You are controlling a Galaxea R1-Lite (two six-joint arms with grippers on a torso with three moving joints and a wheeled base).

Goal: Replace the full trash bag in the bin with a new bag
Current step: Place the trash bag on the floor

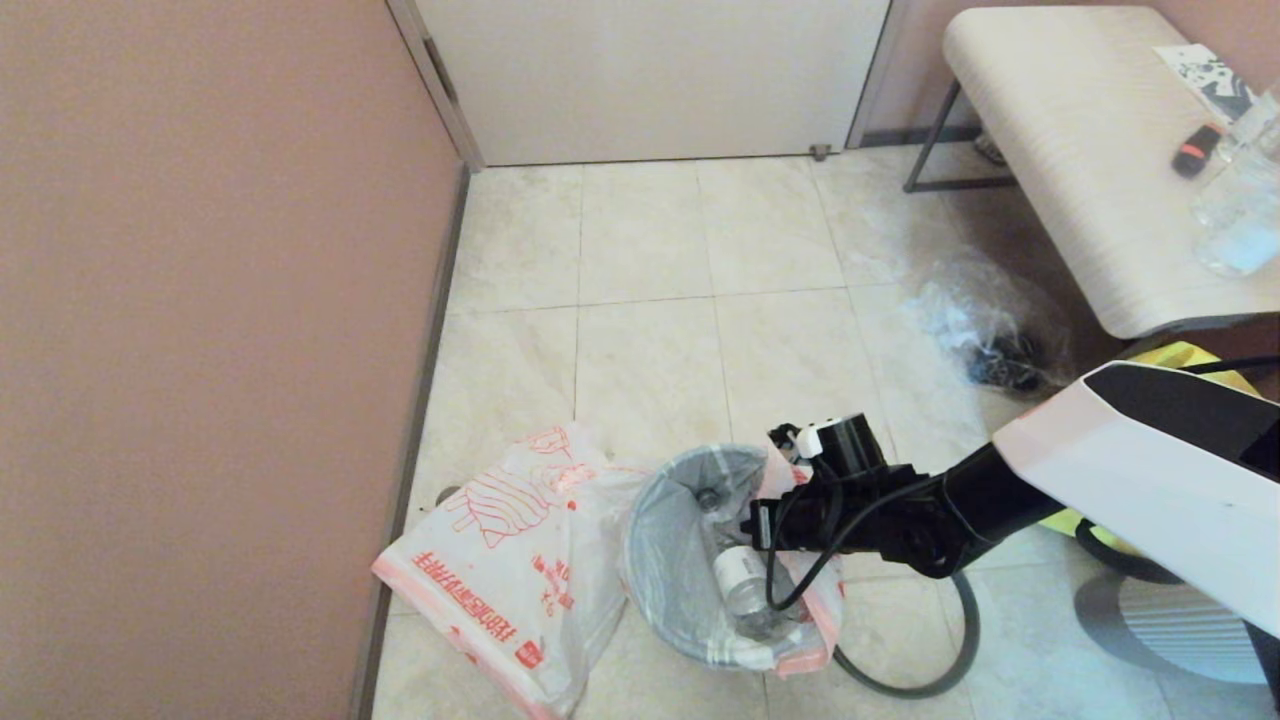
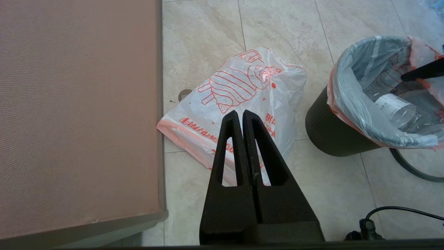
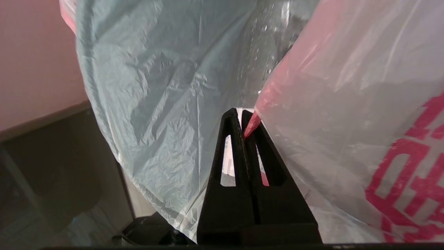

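Note:
The black bin [image 2: 333,135] stands on the tiled floor, lined with the full trash bag [image 1: 655,540], whose white film folds over the rim. Plastic bottles [image 1: 740,580] lie inside it. My right gripper [image 1: 762,522] reaches over the bin's mouth and is shut on an orange strip of the bag's edge [image 3: 251,125]. The new bag [image 1: 500,560] lies limp and flat on the floor between the bin and the wall. In the left wrist view my left gripper [image 2: 241,114] hangs above the new bag [image 2: 239,90], shut and empty, apart from it.
A dark grey hoop rim [image 1: 950,650] lies on the floor at the bin's right. A pink wall [image 1: 200,350] runs along the left. A clear plastic bag [image 1: 985,330] sits under a white bench [image 1: 1080,150], with a yellow tote [image 1: 1190,360] near it.

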